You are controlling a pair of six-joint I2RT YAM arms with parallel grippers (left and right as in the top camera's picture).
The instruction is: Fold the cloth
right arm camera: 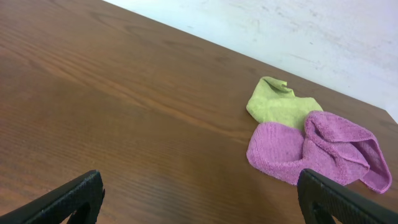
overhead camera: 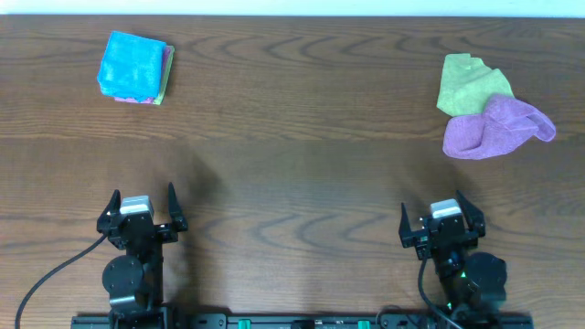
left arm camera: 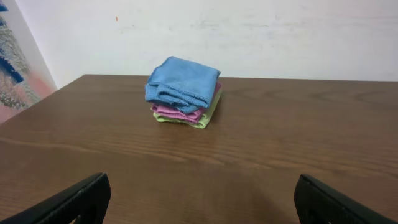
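Nearest you: both arms sit at the near edge of the counter (overhead camera: pixel 292 146), and both are well short of the cloth (overhead camera: pixel 494 128).

Right gripper (overhead camera: pixel 431 203): it is on your side of the cloth and slightly left of it, well apart. The fingers (right arm camera: pixel 74 199) are spread as wide as they go, with nothing between them. The wrist view shows only bare wood grain in the gap.

Left gripper (overhead camera: pixel 143 193): it is far to the left of the cloth, in the same near row as the right one. Its fingers (left arm camera: pixel 78 200) are also fully spread and hold nothing.

Mid counter: open brown wood lies between the grippers and the cloth.

The cloth itself: you will find it toward the far right of the counter. It is purple and unfolded, crumpled into a loose heap. One rounded lobe lies toward the left and a rumpled flap trails off to the right. In the right wrist view (right arm camera: pixel 311 152) it lies ahead and to the right of the fingers, flat on the wood.

Just behind the cloth: a lime-green cloth (overhead camera: pixel 466 82) touches it, also loose and unfolded. The purple cloth overlaps the green one's near edge. One green corner curls up on the far side.

Far left of the cloth, across the whole counter and slightly farther back: a folded stack (overhead camera: pixel 132 66). A bright blue cloth (left arm camera: pixel 183 84) is on top, with a pink layer (left arm camera: pixel 177 112) under it and a lime-green layer (left arm camera: pixel 210 111) at the bottom. The stack sits straight ahead of the left gripper, well apart from it.
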